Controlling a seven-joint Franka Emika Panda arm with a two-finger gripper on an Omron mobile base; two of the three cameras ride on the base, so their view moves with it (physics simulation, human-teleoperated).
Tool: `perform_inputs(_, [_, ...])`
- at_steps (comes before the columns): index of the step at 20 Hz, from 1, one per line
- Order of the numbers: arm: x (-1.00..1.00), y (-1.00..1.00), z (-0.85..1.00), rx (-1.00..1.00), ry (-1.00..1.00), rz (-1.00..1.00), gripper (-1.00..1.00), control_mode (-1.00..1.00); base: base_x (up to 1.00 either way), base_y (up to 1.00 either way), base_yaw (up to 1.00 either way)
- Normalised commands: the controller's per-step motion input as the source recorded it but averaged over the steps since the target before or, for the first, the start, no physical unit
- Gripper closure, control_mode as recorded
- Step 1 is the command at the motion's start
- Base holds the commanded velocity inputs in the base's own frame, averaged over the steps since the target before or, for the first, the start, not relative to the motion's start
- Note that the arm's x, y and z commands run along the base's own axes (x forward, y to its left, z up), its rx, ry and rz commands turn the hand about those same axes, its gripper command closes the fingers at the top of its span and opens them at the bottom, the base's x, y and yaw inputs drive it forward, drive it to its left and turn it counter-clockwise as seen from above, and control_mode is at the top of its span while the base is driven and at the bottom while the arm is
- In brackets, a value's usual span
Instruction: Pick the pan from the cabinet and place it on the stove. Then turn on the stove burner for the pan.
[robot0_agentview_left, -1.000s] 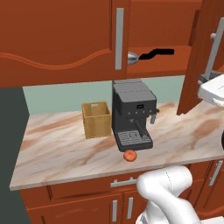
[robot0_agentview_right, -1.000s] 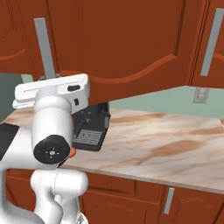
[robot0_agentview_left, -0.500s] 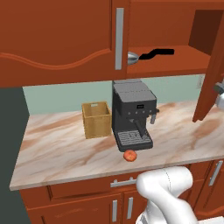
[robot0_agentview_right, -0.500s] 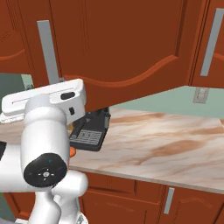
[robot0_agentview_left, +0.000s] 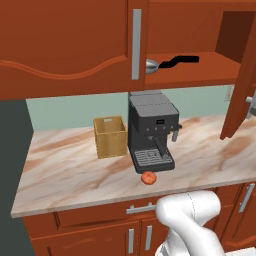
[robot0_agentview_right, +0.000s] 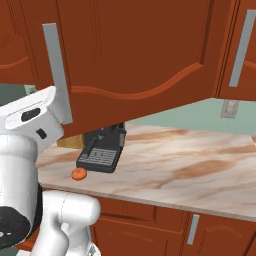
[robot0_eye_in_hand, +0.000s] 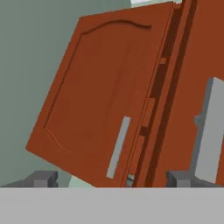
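The pan (robot0_agentview_left: 152, 65) lies on the shelf of the cabinet (robot0_agentview_left: 65, 45), silver with its dark handle (robot0_agentview_left: 180, 61) pointing right. The cabinet's right door (robot0_agentview_left: 242, 75) stands swung out; its left door is closed. In the right base view that open door (robot0_agentview_right: 140, 55) with its bar handle (robot0_agentview_right: 56, 75) fills the foreground, and my white hand (robot0_agentview_right: 30, 117) sits beside the handle. My gripper (robot0_eye_in_hand: 111, 179) is open with nothing between its fingertips (robot0_eye_in_hand: 41, 178), facing a red-brown door and a bar handle (robot0_eye_in_hand: 117, 148). The stove is out of view.
A black coffee machine (robot0_agentview_left: 151, 131) stands on the marble counter (robot0_agentview_left: 65, 170), with a wooden box (robot0_agentview_left: 110, 136) to its left and a small red fruit (robot0_agentview_left: 148, 177) in front. Another wall cabinet (robot0_agentview_right: 242, 47) hangs to the right.
The gripper has opened and let go of the door handle. The door has swung wider, and the hand has drawn back from it.
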Motion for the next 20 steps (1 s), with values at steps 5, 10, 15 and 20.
perform_inputs(5, [-0.44,0.53,0.0,-0.2,-0.03,-0.15,-1.0,-1.0,0.0,0.0,0.0])
perform_inputs(10, [-0.07,0.67,-0.11,-0.25,0.05,-0.25,-1.0,-1.0,0.0,0.0,0.0])
perform_inputs(15, [0.19,0.68,-0.21,-0.25,0.15,-0.32,-1.0,-1.0,0.0,0.0,0.0])
perform_inputs(20, [0.48,0.56,-0.23,-0.24,0.16,-0.34,-1.0,-1.0,0.0,0.0,0.0])
